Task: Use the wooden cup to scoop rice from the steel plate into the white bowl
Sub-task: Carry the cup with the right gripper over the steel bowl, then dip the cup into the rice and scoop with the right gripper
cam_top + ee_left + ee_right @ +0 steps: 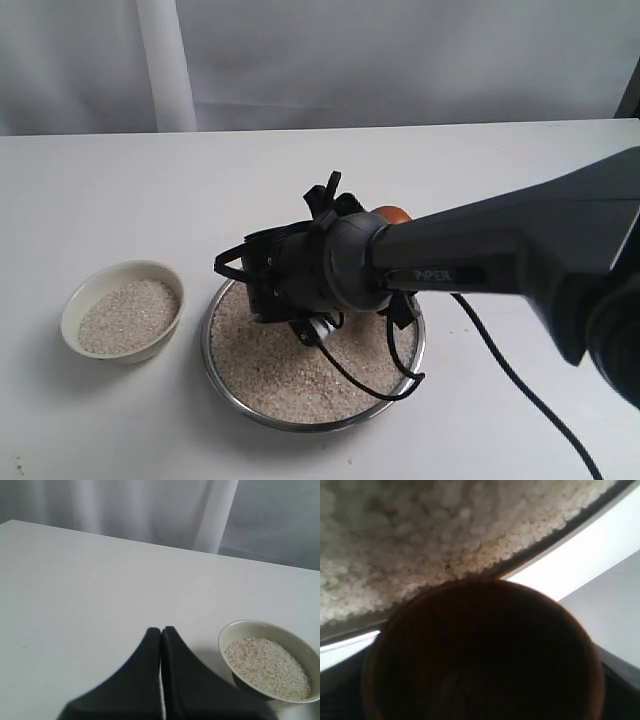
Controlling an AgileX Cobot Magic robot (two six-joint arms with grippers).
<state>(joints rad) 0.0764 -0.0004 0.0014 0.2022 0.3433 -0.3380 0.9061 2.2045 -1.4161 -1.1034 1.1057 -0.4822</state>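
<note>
The steel plate [300, 422] sits near the table's front, filled with rice [280, 365]. My right gripper [350, 208] reaches across it from the right, and the arm hides the plate's far half. Just a reddish-brown sliver of the wooden cup [392, 213] shows beyond the arm, over the plate's far rim. In the right wrist view the cup's dark mouth [485, 655] fills the lower frame and hides the fingers, close to the rice [420, 540] and the plate's rim [560, 535]. The white bowl [120, 270] [235, 627], left of the plate, holds rice [265, 665]. My left gripper [161, 630] is shut on nothing, beside the bowl.
A black cable [370, 385] from the right arm loops over the plate's right side and trails off toward the front right. A white curtain with a pale upright post [165, 65] stands behind the table's far edge.
</note>
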